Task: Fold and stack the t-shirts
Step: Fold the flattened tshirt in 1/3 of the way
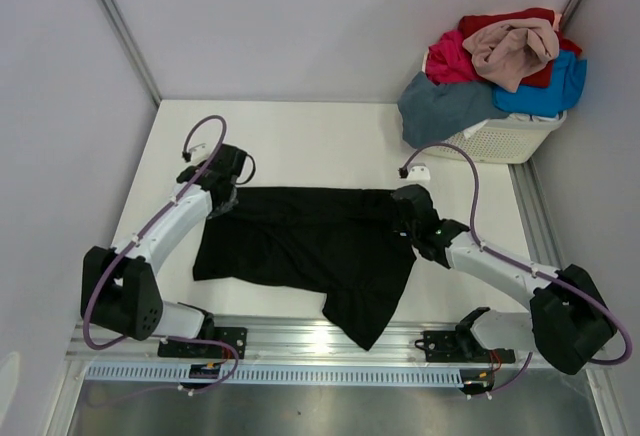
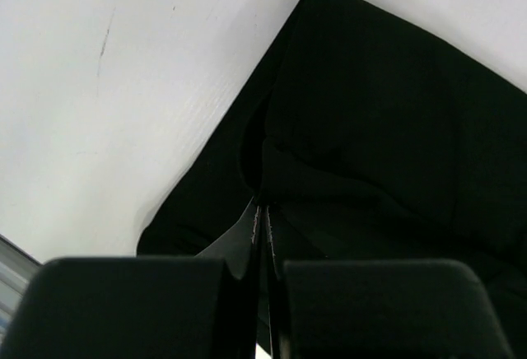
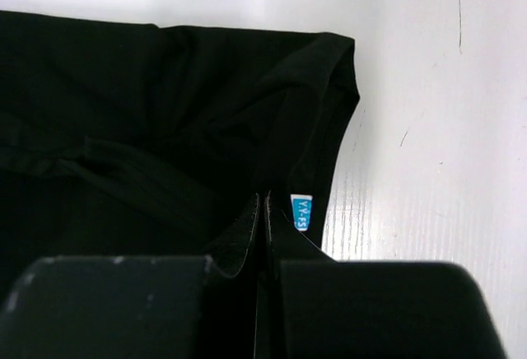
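A black t-shirt (image 1: pixel 310 241) lies spread across the middle of the white table, one part hanging towards the near edge. My left gripper (image 1: pixel 222 196) is shut on its far left corner. In the left wrist view the cloth (image 2: pixel 370 128) bunches up into the closed fingertips (image 2: pixel 262 207). My right gripper (image 1: pixel 408 206) is shut on the far right corner. There the black cloth (image 3: pixel 165 104) runs into the tips (image 3: pixel 263 198), beside a small blue label (image 3: pixel 301 212). The shirt's far edge stretches between both grippers.
At the back right stands a white slotted basket (image 1: pixel 510 141), heaped with beige-pink (image 1: pixel 515 48), red (image 1: pixel 500 24), magenta (image 1: pixel 450 61), bright blue (image 1: pixel 550 91) and slate grey-blue (image 1: pixel 445 106) shirts. A small white piece (image 1: pixel 419 171) is fixed to the right gripper. A metal rail (image 1: pixel 320 341) runs along the near edge.
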Tool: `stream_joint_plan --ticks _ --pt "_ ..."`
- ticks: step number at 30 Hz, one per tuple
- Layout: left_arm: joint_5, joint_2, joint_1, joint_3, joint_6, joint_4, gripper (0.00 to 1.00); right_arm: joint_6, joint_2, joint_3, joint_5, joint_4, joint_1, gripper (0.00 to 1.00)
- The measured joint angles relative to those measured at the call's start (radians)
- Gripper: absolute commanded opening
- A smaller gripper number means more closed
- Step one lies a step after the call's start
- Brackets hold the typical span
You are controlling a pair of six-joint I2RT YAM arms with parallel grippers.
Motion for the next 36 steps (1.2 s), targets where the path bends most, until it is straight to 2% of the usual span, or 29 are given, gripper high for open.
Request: stream_joint_plan --ticks 11,21,26,27,31,32,35,36 --pt "0.085 0.035 0.072 -0.031 -0.069 0.021 0.01 0.068 -0.018 -0.068 0.0 0.011 0.032 0.0" --pt "0.093 0.035 0.093 -0.037 -0.106 0.021 0.01 0.125 -0.085 -0.176 0.024 0.022 0.069 0.0" --pt "0.105 0.035 0.119 -0.04 -0.123 0.021 0.02 0.143 -0.055 -0.197 0.056 0.043 0.069 0.27" --pt "0.109 0.035 0.128 -0.043 -0.129 0.021 0.02 0.146 -0.048 -0.2 0.061 0.043 0.069 0.38" --pt "0.145 0.035 0.166 -0.076 -0.144 0.034 0.06 0.156 -0.033 -0.201 0.083 0.042 0.069 0.57" --pt "0.156 0.035 0.175 -0.082 -0.146 0.035 0.07 0.158 -0.029 -0.201 0.088 0.04 0.069 0.66" --pt "0.185 0.035 0.2 -0.087 -0.147 0.038 0.15 0.164 -0.013 -0.193 0.105 0.022 0.069 0.72" --pt "0.19 0.035 0.203 -0.087 -0.146 0.042 0.23 0.164 -0.011 -0.189 0.109 0.013 0.069 0.72"
